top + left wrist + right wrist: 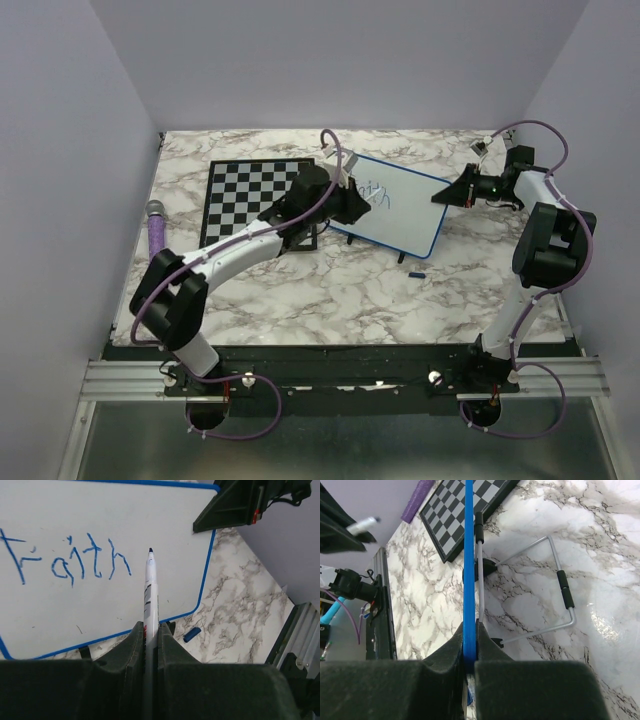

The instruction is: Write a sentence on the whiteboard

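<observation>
On whiteboard (75,615): "Faith" (65,560); L hand (151,630) grips marker (150,582).

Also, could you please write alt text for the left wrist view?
The left gripper holds a white marker between its fingers, tip pointing at the blue-framed whiteboard just right of the blue handwritten word "Faith". The right gripper clamps the board's top right corner; a small blue object lies on the marble table.

I work in a robotics lab test cell: plain pale walls (60,150) box in my marble-patterned table (330,290), my left arm (240,250) and right arm (545,250) bolt to an aluminium rail (120,378) along its near edge, and purple cables (535,123) trail from them.
</observation>
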